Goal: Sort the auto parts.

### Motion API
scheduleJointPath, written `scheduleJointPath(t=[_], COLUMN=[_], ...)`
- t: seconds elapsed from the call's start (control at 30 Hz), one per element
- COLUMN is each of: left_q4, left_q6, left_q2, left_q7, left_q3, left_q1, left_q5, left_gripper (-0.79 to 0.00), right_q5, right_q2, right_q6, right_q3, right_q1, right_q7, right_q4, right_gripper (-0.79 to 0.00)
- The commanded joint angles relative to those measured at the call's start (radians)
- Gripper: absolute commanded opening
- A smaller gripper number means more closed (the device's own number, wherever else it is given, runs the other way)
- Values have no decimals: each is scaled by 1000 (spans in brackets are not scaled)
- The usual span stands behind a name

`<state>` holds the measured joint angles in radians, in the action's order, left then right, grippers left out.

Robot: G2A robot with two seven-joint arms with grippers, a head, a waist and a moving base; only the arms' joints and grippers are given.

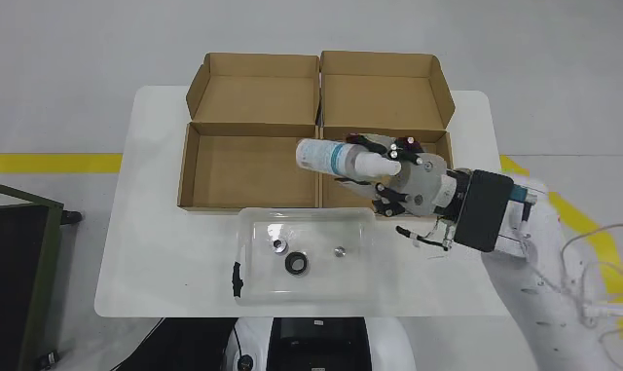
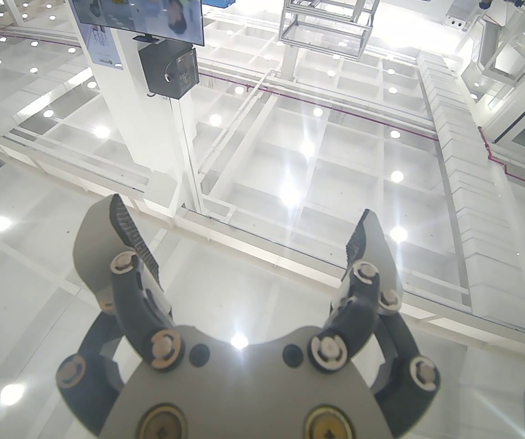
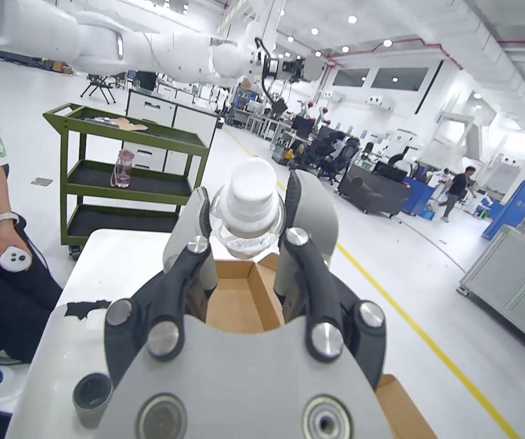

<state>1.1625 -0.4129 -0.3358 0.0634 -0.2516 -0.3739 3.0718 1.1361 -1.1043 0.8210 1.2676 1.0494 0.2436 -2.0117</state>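
Our right claw (image 1: 375, 164) is clamped on the bottle (image 1: 326, 156), which juts ahead past the edge of the box (image 1: 440, 147) beneath the claw, so we should lower it level before releasing; our left claw (image 2: 244, 226) stands apart.

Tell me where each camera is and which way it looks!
Top view: sits above the arms, looks straight down at the white table, cardboard boxes and clear tray; shows the right gripper shut on a spray bottle.
Left wrist view: sits on the left wrist, faces up at the ceiling; shows the left gripper, open.
Right wrist view: sits on the right wrist, faces sideways across the workshop floor; shows the right gripper holding the spray bottle.
Shared: top and right wrist views both show that gripper and bottle.
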Motion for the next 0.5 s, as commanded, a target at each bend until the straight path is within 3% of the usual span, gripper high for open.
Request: scheduleJointPath(t=[0.0, 0.47], left_q4=[0, 0], left_q6=[0, 0], left_q2=[0, 0], left_q7=[0, 0], left_q3=[0, 0], left_q1=[0, 0], left_q5=[0, 0], left_gripper=[0, 0], right_q5=[14, 77], right_q2=[-1, -4], right_q6=[-21, -64], right_q3=[13, 51], right_q1=[-1, 35], right_q7=[45, 185], right_q4=[-11, -81], right_gripper=[-785, -785])
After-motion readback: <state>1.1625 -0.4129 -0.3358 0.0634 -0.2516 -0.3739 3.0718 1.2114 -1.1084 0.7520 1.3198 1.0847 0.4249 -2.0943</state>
